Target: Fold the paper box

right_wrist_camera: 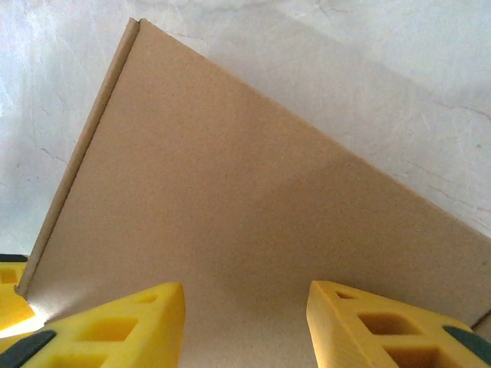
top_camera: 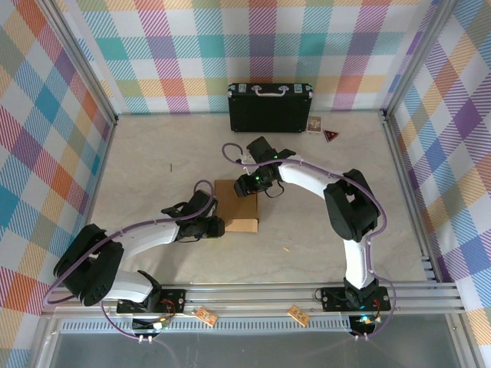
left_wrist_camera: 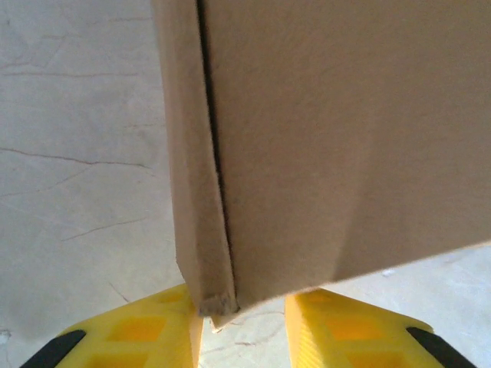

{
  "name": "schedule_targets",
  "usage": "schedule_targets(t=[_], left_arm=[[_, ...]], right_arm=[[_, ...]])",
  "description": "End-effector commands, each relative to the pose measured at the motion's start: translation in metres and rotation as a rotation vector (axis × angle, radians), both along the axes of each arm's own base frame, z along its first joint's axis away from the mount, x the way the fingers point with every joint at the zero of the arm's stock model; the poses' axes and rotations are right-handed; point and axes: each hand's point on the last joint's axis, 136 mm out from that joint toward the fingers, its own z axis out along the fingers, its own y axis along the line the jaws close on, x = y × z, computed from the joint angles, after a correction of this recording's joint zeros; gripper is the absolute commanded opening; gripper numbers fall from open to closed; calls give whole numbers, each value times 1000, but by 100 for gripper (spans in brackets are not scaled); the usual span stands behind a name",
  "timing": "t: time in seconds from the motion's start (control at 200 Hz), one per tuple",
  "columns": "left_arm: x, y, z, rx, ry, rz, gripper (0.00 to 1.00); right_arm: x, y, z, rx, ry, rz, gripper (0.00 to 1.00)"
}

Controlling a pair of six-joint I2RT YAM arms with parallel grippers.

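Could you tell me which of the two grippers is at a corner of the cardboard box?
The left gripper: a corner of the paper box sits at its fingertips, while the right gripper faces a flat panel.

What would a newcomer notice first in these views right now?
The brown corrugated cardboard box at the centre of the table, with the left gripper at its near-left corner and the right gripper at its far-right edge. Behind them, a black hard case with a silver handle stands against the plaid wall.

Bare table [top_camera: 153, 153] lies open to the left, right and near side of the paper box [top_camera: 234, 207], while a black case [top_camera: 270, 111] blocks the far wall's middle.
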Motion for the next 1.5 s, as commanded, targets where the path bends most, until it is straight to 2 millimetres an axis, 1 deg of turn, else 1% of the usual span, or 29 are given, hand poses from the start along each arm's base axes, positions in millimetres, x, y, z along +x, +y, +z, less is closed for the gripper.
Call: schedule_targets(t=[0.0,0.115,0.255,0.265,0.36,0.445,0.525,0.695,0.71,0.78,0.93,1.03,1.11,1.19,1.255,1.305,1.34,1.43,1.495], left_arm=[[3,12,-17,71,17,59,32],[6,12,-16,58,-2,77,32],[17,22,-3,126,-56,94,38],[14,26,-5,150,-41,93,38],[19,37,1,233,-43,115,38],[21,44,1,264,-47,153,38],[22,46,-2,274,-49,167,38],[31,32,-2,210,-94,127,35],[37,27,2,188,-121,127,35],[45,24,6,193,-144,126,34],[57,14,11,171,-164,105,36],[60,10,12,152,-164,98,37],[58,11,13,148,-164,99,37],[52,15,16,147,-160,100,39],[46,19,18,143,-150,106,42],[41,18,21,127,-142,99,46],[30,24,18,141,-106,98,46],[16,34,19,135,-81,135,46],[8,37,21,114,-75,147,46]], right_arm=[[-28,-18,-57,-107,160,1,47],[-30,-19,-61,-114,173,2,47],[-32,-20,-63,-118,182,0,47],[-32,-20,-64,-119,183,0,47],[-33,-20,-63,-117,185,-1,47],[-33,-21,-63,-117,185,-2,46],[-35,-23,-64,-120,187,-3,46],[-36,-22,-66,-116,198,-4,46],[-36,-21,-66,-113,198,-4,45],[-38,-21,-65,-104,208,-3,45],[-41,-23,-61,-100,202,-3,45],[-41,-23,-57,-93,194,-3,45],[-41,-22,-55,-88,192,-4,45],[-41,-22,-51,-83,186,-5,45],[-41,-22,-48,-79,180,-8,45],[-40,-22,-45,-76,173,-11,45],[-40,-24,-45,-80,174,-19,45],[-39,-26,-46,-90,176,-29,45],[-39,-27,-45,-90,177,-31,45]])
